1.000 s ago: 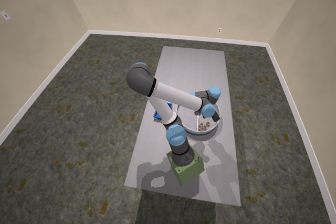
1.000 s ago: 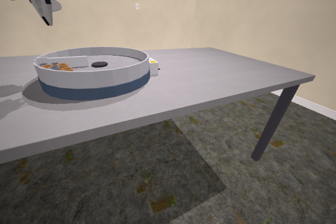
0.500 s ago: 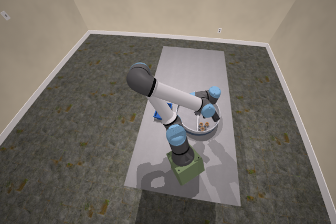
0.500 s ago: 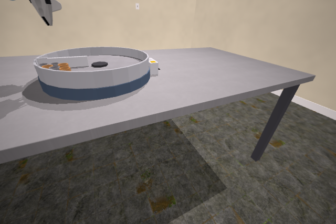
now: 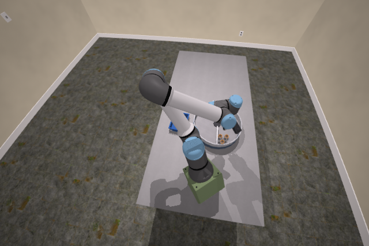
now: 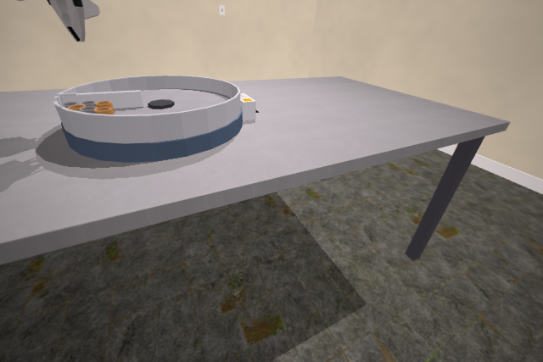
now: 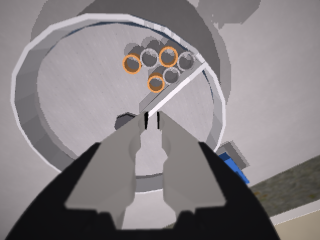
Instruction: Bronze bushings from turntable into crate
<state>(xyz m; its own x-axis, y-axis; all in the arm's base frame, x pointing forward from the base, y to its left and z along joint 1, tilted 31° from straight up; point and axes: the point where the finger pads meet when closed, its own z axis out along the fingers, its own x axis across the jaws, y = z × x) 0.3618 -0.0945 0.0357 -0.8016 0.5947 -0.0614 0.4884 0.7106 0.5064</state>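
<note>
My gripper (image 6: pixel 79 38) (image 7: pixel 152 112) is shut and empty, high above the turntable (image 5: pixel 204 137) (image 6: pixel 153 129) (image 7: pixel 13 90). Three bronze bushings stand upright on the turntable near its wall. One bronze bushing (image 7: pixel 132 72) is the farthest from the divider in the wrist view, another bronze bushing (image 7: pixel 168 65) is near the wall, and a third bronze bushing (image 7: pixel 156 91) is nearest my fingertips. Three steel bushings stand among and beside them, one steel bushing (image 7: pixel 149 66) between two bronze ones. The blue crate (image 5: pixel 172 127) (image 7: pixel 236 170) is mostly hidden by the arm; its inside cannot be seen.
A straight white divider (image 5: pixel 217 134) (image 6: pixel 118 98) (image 7: pixel 176 91) runs inward from the turntable's wall beside the bushings. A black disc (image 6: pixel 160 103) (image 7: pixel 125 121) lies at the turntable's middle. The raised wall rings the turntable. A small white box (image 6: pixel 249 108) sits against its outside.
</note>
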